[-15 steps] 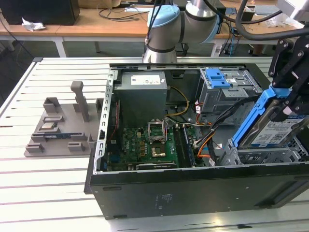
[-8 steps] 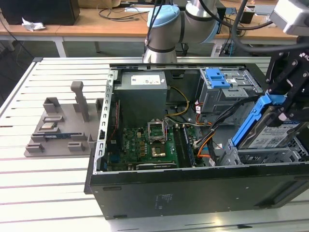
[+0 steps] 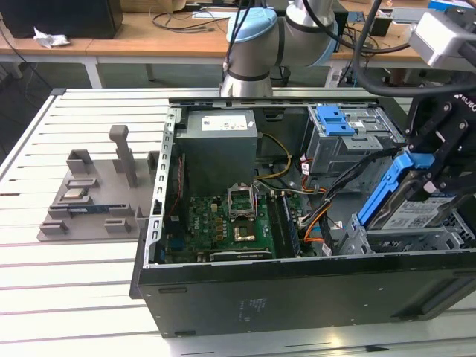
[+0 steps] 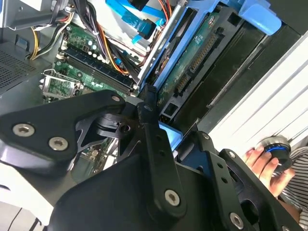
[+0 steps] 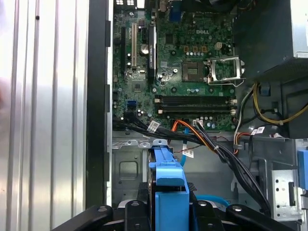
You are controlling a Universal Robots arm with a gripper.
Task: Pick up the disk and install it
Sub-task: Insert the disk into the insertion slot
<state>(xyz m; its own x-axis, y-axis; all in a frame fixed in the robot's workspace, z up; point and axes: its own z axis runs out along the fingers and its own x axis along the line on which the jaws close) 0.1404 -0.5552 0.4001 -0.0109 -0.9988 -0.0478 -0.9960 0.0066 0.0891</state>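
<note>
Jaws, exterior view: pressed onto the disk [image 3: 413, 210], pinching it by its blue bracket [image 3: 381, 192].
Disk, exterior view: tilted, label side up, held between the jaws just above the grey drive cage [image 3: 405, 242] inside the open computer case [image 3: 297, 290].
Away from the jaws, exterior view: the power supply [image 3: 221, 145] and motherboard [image 3: 223, 223] lie farther along the case. A grey parts tray [image 3: 97, 201] sits well apart on the slatted counter [image 3: 74, 297].
Disk, second wrist view: its green circuit-board side [image 4: 192, 62] runs out ahead of the jaws, and the bracket's end [image 4: 257, 17] is farthest from them.
Hand, second wrist view: a person's hand [image 4: 260, 161] is off to one side of the jaws, outside the case, holding a round black object [image 4: 275, 147].
Bracket, first wrist view: its blue edge [image 5: 167, 175] stands between the two black fingers [image 5: 202, 211], clasped on both sides.
Beyond the jaws, first wrist view: orange and black cables [image 5: 202, 139], then the motherboard [image 5: 192, 72]; the counter's slats [image 5: 48, 96] lie alongside the case wall.
</note>
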